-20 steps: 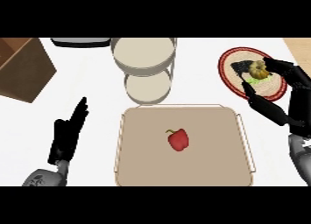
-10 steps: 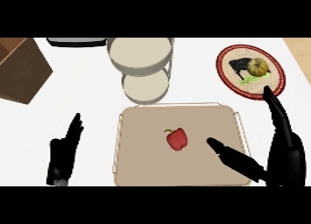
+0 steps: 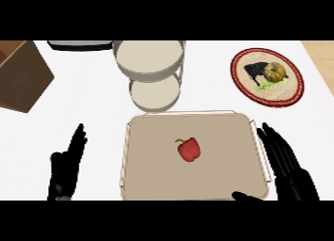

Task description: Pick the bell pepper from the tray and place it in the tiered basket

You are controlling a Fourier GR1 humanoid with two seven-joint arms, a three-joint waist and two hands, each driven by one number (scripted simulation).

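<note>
White counter (image 3: 218, 101) carries a tray (image 3: 148, 183) with the bell pepper (image 3: 188, 149). The right hand (image 3: 287, 172), open and empty, has moved lower beside the tray; the left hand (image 3: 67, 167) remains open.

Illumination is bright and even across the white worktop (image 3: 218, 101). Shadows are faint and soft. No glare is present. Round items appear elongated vertically.
</note>
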